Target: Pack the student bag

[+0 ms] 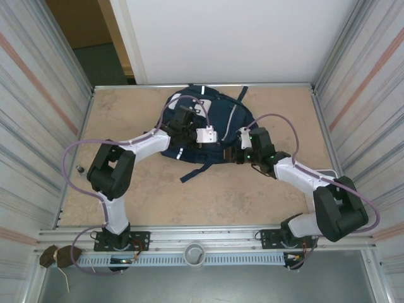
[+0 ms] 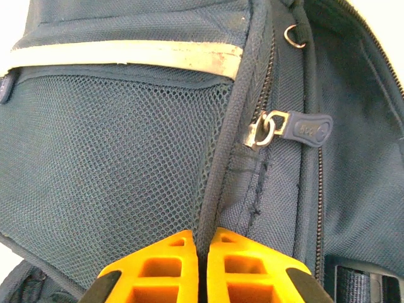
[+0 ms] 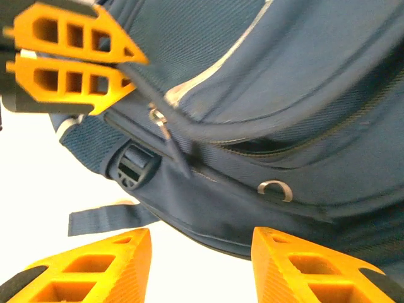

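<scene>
Opening stage: student bag (image 1: 208,120) at 12 o'clock on tabletop (image 1: 126,189). Left claw (image 2: 203,237) clamped on bag's piped seam (image 2: 221,183), zipper pull (image 2: 306,128) at its 2 o'clock. Right claw (image 3: 201,233) open, empty, just beside bag. Next, likely: right pinches pull and drags along track while left braces.

No legible text, brand or number anywhere. Faint embossed mark on the grey zipper pull (image 2: 307,129) of the student bag (image 2: 113,177), too small and blurred to read.
</scene>
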Tool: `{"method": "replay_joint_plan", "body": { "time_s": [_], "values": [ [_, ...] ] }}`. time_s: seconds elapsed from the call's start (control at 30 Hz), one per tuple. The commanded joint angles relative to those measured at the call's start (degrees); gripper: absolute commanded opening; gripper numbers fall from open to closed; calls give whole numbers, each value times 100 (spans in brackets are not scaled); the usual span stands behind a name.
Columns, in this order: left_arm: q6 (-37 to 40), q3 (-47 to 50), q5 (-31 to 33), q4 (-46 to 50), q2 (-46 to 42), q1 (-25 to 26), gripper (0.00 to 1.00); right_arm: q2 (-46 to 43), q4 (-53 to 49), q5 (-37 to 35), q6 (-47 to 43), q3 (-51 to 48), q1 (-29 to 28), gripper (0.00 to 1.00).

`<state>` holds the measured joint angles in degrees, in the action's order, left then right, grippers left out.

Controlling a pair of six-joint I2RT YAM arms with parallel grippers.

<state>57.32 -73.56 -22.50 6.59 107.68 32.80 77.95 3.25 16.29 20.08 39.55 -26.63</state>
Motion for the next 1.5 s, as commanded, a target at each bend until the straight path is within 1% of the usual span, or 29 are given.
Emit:
{"method": "replay_joint_plan", "body": {
  "time_s": [0.0,0.13,0.43,0.67,0.77,0.87,0.97,1.1,1.23,1.33,1.47],
  "values": [
    [-529,118,-808,297,-260,-19,1,18,1062,-348,-87,-133,-262,44],
    [-588,207,-929,179,-351,-45,1,327,1541,-531,-122,-173,-433,43],
    [-644,227,-1024,150,-401,-54,1,807,1977,-1054,-92,-142,-572,37],
    [-731,228,-1074,97,-397,-54,2,1200,2620,-1432,-74,-157,-874,33],
    [-791,177,-1072,132,-370,-80,2,1359,2835,-1724,-100,-148,-1004,28],
    [-815,173,-1076,141,-388,-114,2,1418,2905,-1893,-117,-167,-1029,19],
    [-828,208,-1105,132,-414,-189,2,1346,2936,-2018,-182,-298,-1029,8],
    [-828,259,-1107,80,-415,-290,2,1134,2780,-2195,-383,-499,-1024,0],
    [-765,347,-1064,40,-456,-402,2,685,2408,-2535,-522,-753,-937,0],
    [-561,468,-920,-4,-485,-450,2,250,2025,-2637,-502,-934,-715,0],
    [-484,466,-799,66,-457,-526,2,-210,1495,-2477,-417,-1009,-256,0]
  ]
}}
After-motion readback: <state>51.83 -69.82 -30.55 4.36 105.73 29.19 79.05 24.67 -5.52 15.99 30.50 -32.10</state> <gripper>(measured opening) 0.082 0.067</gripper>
